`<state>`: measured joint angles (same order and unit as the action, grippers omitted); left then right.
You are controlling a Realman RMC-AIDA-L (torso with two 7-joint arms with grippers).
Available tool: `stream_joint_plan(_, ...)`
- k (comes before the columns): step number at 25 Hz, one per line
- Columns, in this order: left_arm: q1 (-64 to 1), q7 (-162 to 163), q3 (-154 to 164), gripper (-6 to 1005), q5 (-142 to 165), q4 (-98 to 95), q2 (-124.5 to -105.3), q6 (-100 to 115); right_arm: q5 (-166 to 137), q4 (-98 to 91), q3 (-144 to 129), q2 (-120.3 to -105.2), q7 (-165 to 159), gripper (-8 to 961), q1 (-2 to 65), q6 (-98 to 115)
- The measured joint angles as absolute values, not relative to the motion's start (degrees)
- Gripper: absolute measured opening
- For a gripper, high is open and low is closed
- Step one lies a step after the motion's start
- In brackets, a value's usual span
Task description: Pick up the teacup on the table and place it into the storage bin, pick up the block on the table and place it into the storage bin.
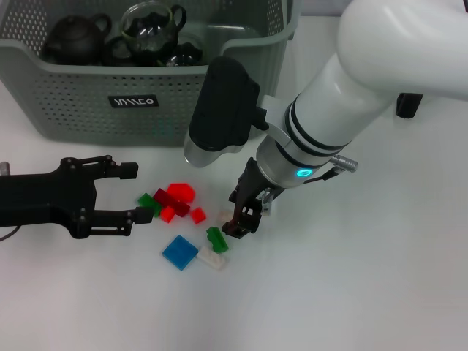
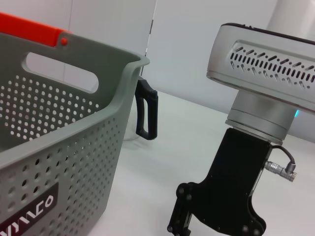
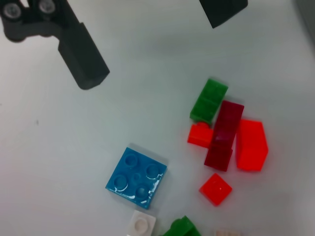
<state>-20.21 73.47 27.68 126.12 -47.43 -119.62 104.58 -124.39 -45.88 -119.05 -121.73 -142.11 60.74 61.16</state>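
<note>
Your right gripper [image 1: 239, 219] hangs low over the small pale plastic block [image 1: 216, 239] on the white tabletop [image 1: 365, 278], apparently for a grasp, though I cannot tell its fingers' state. Your left gripper [image 1: 126, 191] waits open beside the bricks, and the grey-green perforated storage bin [image 1: 88, 102] behind already holds dark teaware

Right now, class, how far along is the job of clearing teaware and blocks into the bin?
Done: dark teaware sits inside the storage bin. In hand: the right claw is low over the scattered blocks, gripping none visibly. Left: all blocks remain on the table; the left claw waits open beside them.
</note>
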Motion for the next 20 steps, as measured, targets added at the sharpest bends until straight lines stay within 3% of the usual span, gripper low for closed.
stream_joint_plan(10, -20.21, 73.47, 27.68, 834, 126.12, -47.28, -119.62, 104.59, -124.36, -45.88, -120.29, -121.73, -142.11, 527, 60.23, 59.96)
stream_joint_plan(20, -20.15, 73.47, 27.77, 834, 126.12, -47.12, -119.68, 104.59, -124.31, -48.34, -121.39, -121.57, -142.2, 322, 59.69, 59.99)
